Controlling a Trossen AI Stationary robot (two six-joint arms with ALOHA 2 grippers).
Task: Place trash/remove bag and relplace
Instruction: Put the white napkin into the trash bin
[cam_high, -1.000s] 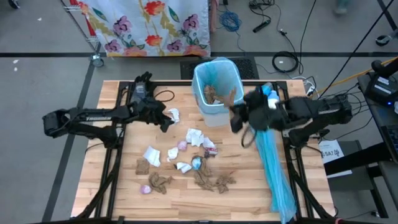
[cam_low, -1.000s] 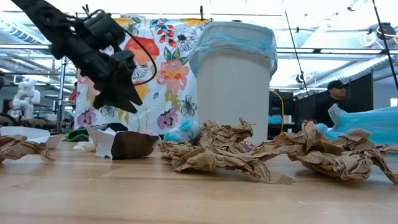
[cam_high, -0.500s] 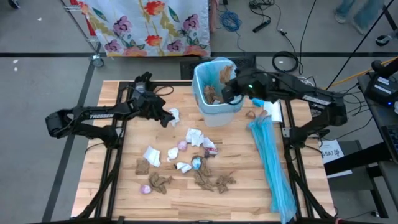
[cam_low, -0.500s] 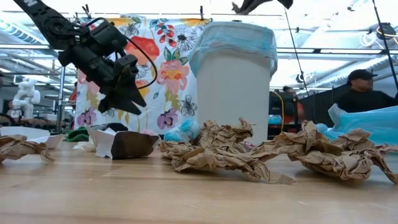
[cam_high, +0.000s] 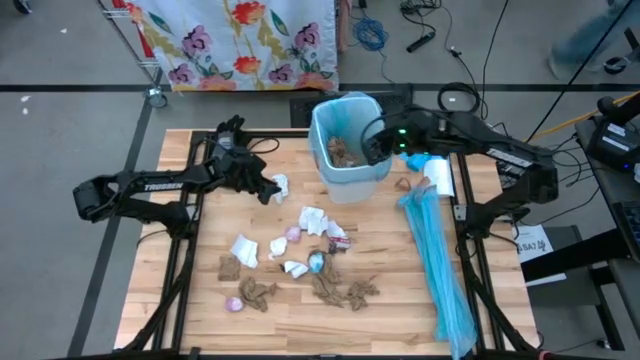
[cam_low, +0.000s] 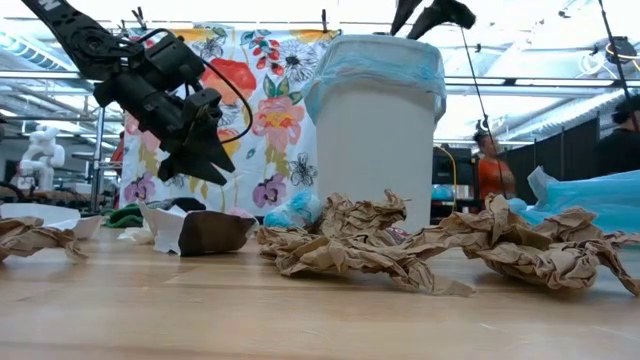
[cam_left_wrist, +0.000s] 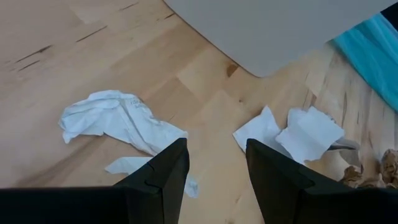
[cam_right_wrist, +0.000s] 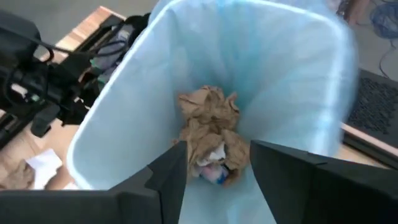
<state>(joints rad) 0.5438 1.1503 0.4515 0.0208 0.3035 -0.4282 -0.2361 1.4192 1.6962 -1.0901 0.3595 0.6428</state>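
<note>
Dark right tool (cam_right_wrist: 214, 163) above bin (cam_right_wrist: 298, 93), empty

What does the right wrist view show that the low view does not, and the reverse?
Only the right wrist view looks into the bin: crumpled brown paper lies at the bottom of its light-blue liner, seen between the open right gripper fingers. Only the low view shows the floral cloth and a person behind. Both show the bin and the left gripper, open and empty above the table.
</note>
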